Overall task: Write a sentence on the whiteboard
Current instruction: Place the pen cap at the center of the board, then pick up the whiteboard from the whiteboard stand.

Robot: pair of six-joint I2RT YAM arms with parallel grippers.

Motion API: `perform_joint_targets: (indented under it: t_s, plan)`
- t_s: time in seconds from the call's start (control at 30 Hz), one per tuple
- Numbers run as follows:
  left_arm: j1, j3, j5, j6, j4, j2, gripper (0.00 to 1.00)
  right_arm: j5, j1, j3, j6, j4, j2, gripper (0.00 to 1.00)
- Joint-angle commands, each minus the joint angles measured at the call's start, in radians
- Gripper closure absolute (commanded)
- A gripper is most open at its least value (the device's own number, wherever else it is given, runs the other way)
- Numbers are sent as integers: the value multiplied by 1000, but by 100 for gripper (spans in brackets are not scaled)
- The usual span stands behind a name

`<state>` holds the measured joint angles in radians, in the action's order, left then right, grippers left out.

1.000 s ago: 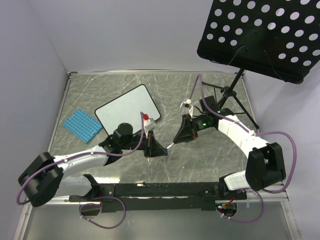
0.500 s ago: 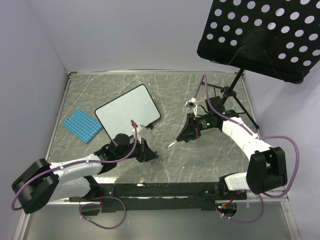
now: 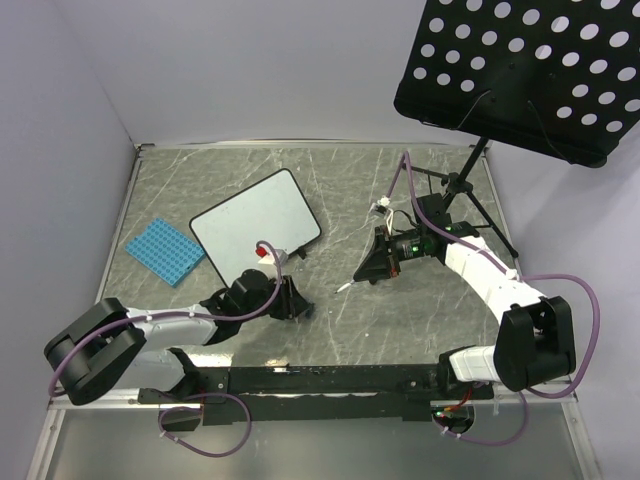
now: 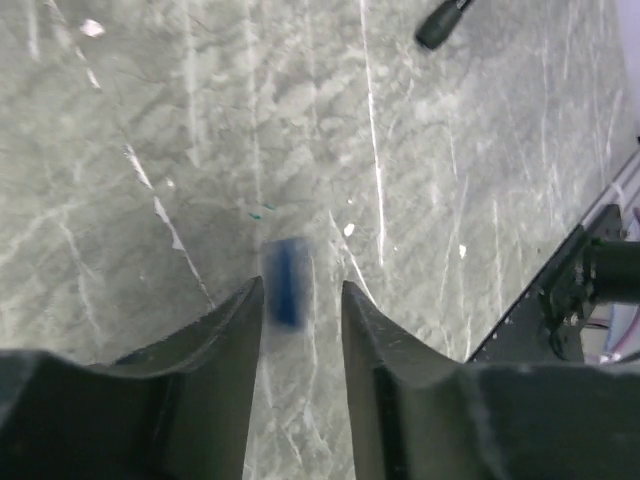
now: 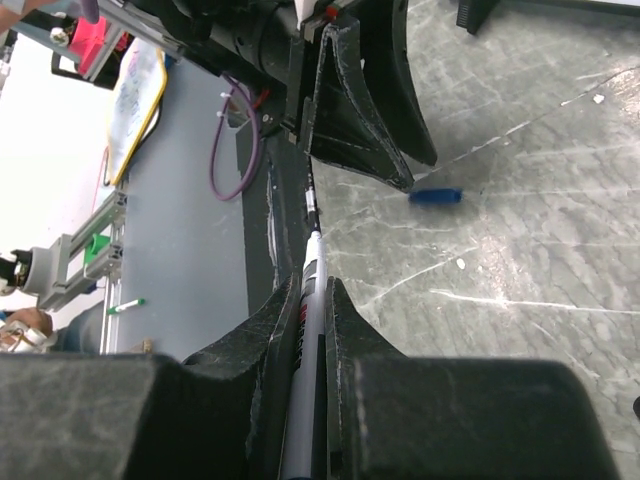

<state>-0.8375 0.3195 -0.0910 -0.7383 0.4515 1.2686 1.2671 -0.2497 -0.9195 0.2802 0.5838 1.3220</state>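
Left gripper [image 4: 300, 290] sits low over the table [image 3: 420, 320], jaws parted a moderate way and gripping nothing. A small blue cap [image 4: 287, 282] shows blurred in the gap between the tips and is narrower than the gap. The right wrist view has the cap lying flat on the table just beside those tips, not pinched. Right gripper [image 5: 310, 290] is clamped tight on a marker [image 5: 311, 255]; the white barrel runs out past the fingertips, with the bare tip pointing toward the left gripper. In the top view the two grippers face each other near table centre, apart, with the marker tip between them. Can't tell if the tip touches the table. Whiteboard [image 3: 258, 220] lies flat on the table beyond the left gripper, left of centre and turned at an angle, its near edge close to the left wrist. Its surface reads plain white, and neither gripper touches it. A blue plate [image 3: 163, 250] lies left of the whiteboard, near but apart. A black perforated music stand [image 3: 520, 70] hangs over the far right corner, its legs behind the right gripper.
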Motion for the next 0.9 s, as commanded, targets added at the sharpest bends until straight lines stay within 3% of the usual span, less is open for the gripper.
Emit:
perform_joint_targets:
  t_s: [0.0,0.17,0.23,0.27,0.4,0.43,0.5,0.63,0.77,0.87]
  plan:
    - [0,18,65,-13,21,-26,53,-5,3,-5,-3,-36,-35,100]
    - [0,33,76,-10,-43,-83,50,-11,3,-5,-3,-36,-32,100]
    - [3,71,88,3,-89,-144,44,-24,4,-2,1,-39,-38,100]
    - [6,87,88,22,-153,-165,40,-32,3,-1,-3,-48,-41,100]
    - [41,167,166,82,-298,-285,8,-57,-2,10,-12,-70,-55,100]
    - [69,200,168,97,-324,-319,4,-64,-2,13,-12,-75,-61,100]
    - [101,246,163,141,-417,-340,1,-92,-6,21,-22,-100,-72,100]
    - [208,433,203,264,-591,-382,4,-188,-69,28,-18,-128,-79,100]
    - [355,546,272,378,-657,-393,3,-359,-172,-34,22,-90,-98,100]
    - [509,552,176,383,-625,-417,4,-512,-247,-148,86,-4,-115,100]
